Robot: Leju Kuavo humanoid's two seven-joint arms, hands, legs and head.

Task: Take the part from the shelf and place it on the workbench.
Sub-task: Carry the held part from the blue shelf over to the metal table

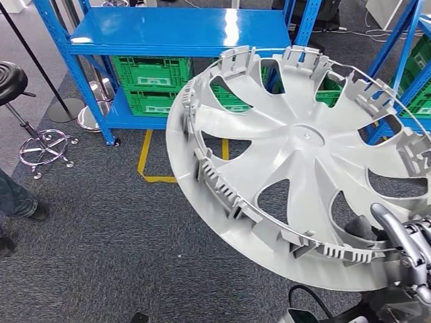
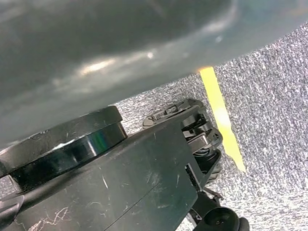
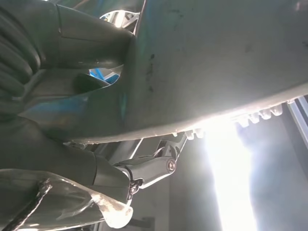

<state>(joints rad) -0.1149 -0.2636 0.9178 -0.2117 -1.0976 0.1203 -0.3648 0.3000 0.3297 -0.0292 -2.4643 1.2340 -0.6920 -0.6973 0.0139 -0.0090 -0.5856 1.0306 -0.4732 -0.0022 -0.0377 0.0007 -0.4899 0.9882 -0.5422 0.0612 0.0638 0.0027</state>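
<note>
Fingers of the right hand clamped the wheel cover rim, carrying it tilted clear of the shelf; left hand unclear.

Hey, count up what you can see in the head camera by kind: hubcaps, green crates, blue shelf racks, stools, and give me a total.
Hubcap, grey, held by the right hand: 1
Green crates: about 6, two stacked under the blue shelf, more behind the hubcap and at the right
Blue shelf racks: 2, one ahead, one at the right edge
Stools: 1
Total: about 10
</note>
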